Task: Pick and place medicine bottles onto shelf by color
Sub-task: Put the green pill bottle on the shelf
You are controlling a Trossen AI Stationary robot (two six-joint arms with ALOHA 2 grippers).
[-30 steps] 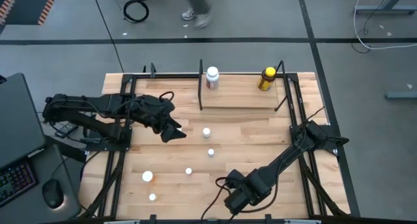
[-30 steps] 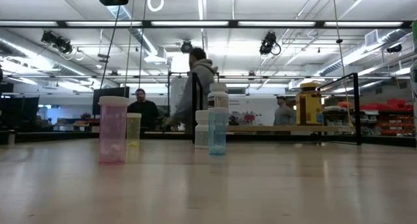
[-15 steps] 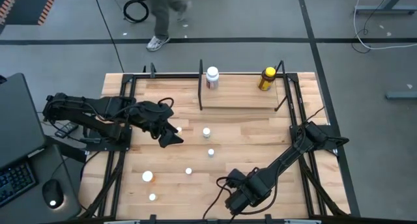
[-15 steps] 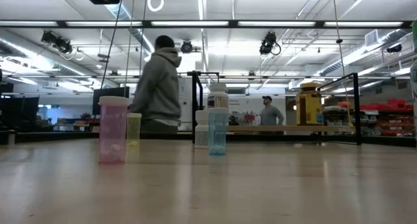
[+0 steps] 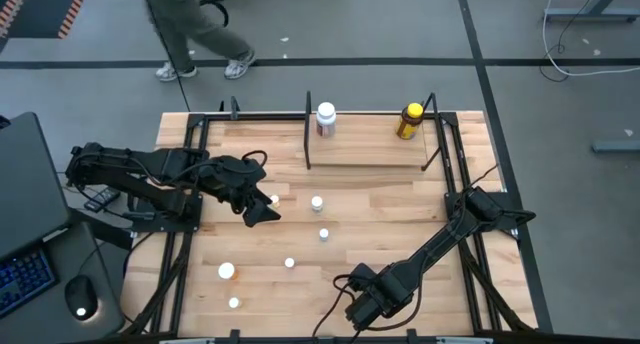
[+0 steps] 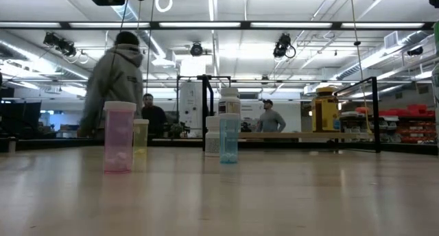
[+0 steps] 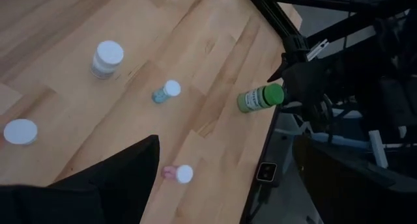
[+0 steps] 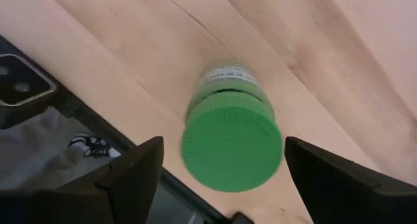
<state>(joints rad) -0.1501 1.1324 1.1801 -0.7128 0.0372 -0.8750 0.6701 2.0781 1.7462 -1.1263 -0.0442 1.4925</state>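
Two medicine bottles stand on the narrow light-wood shelf (image 5: 365, 152) at the table's far edge, a white labelled bottle (image 5: 326, 119) and a dark brown yellow-capped bottle (image 5: 409, 121), so I judge my sorting barely begun. My right gripper (image 8: 221, 168) hangs at the near edge, fingers spread either side of a green-capped bottle (image 8: 229, 142) without pinching it. My left gripper (image 5: 262, 209) hovers spread and empty left of centre, with several small white-capped bottles (image 5: 317, 202) scattered on the wooden table (image 5: 400, 209).

Person (image 5: 190, 29) walking past on the grey floor (image 5: 400, 44) beyond the counter (image 5: 400, 214); keyboard (image 5: 15, 279) and mouse (image 5: 78, 302) sitting beside it.
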